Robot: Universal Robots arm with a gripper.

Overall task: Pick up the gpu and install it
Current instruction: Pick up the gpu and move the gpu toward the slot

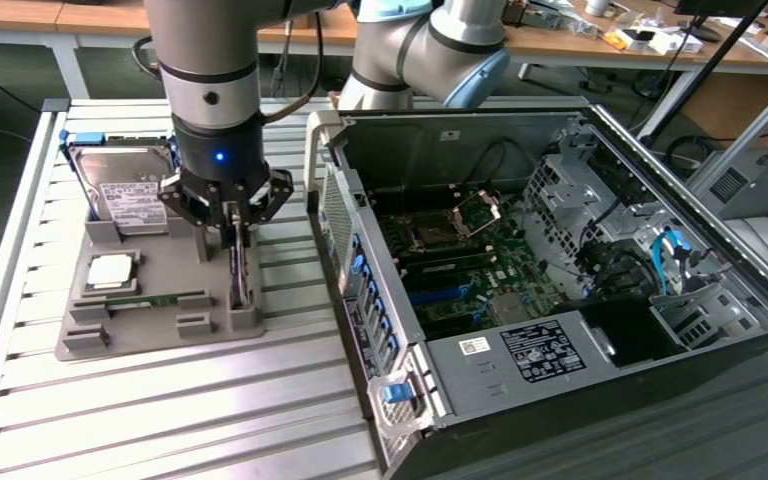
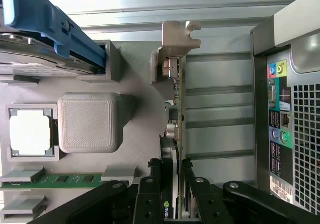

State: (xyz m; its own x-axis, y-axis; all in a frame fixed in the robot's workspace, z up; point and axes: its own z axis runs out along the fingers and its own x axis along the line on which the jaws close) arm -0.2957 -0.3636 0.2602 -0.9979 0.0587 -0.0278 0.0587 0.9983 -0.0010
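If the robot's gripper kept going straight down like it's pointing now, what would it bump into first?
The gpu. It stands on edge in the grey holder, directly under the gripper, which points down at the card's top edge. Whether they already touch is hard to tell.

Light falls evenly from above, bright and white. In the exterior view the slatted table shines with pale streaks along its ribs. The floor of the open computer case lies in dimmer shade beneath its walls. A small blue lamp glows on my wrist. Shadows on the grey tray under my gripper are soft and short. In the wrist view the processor's lid is washed out almost to white. The gpu pinched between my black fingers looks dark, with a thin highlight along its edge.
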